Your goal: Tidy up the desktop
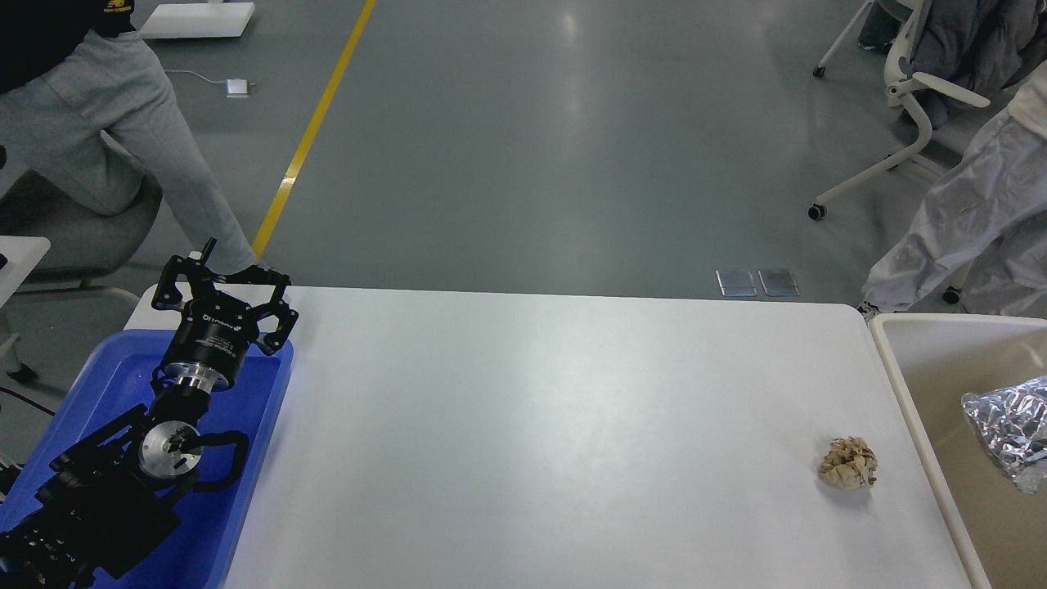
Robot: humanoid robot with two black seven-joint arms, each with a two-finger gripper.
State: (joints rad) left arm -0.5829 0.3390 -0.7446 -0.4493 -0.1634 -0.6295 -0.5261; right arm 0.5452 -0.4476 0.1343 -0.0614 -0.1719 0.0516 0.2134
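One crumpled beige paper wad (848,463) is lying on the wide white counter (532,409), awaiting removal. Left claw (222,282) is hovering over the blue plastic tray (253,425), fingers apart, empty.

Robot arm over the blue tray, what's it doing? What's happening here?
The robot is tidying the desktop. Its left gripper hangs open and empty above the far end of the blue tray. The right arm is out of view. One crumpled brownish paper wad lies on the desktop near the beige bin, over which the right gripper holds crumpled foil. The wad is not yet picked up.
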